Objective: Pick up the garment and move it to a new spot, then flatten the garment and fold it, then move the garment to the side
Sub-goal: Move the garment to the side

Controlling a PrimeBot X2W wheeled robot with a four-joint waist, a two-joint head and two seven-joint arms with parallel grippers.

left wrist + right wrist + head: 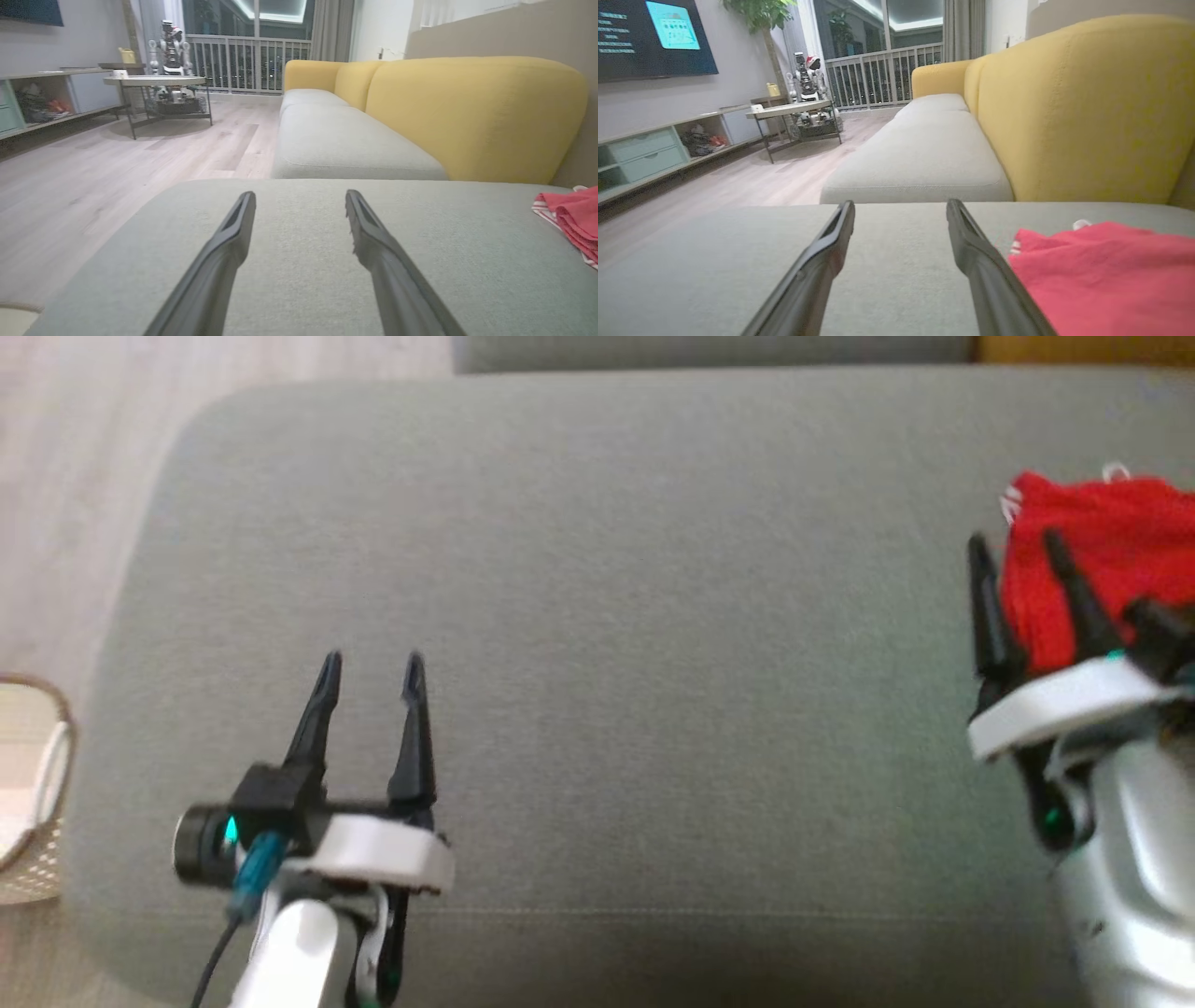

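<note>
Left wrist view shows striped edge of garment [573,218].

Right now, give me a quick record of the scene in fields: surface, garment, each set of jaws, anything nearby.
surface: grey cushion, yellow sofa back behind it
garment: red garment, lying at the cushion's right side
left jaws: open, empty, over bare cushion
right jaws: open, nothing between them, beside the garment's edge
nearby: woven basket off the cushion's left side
</note>
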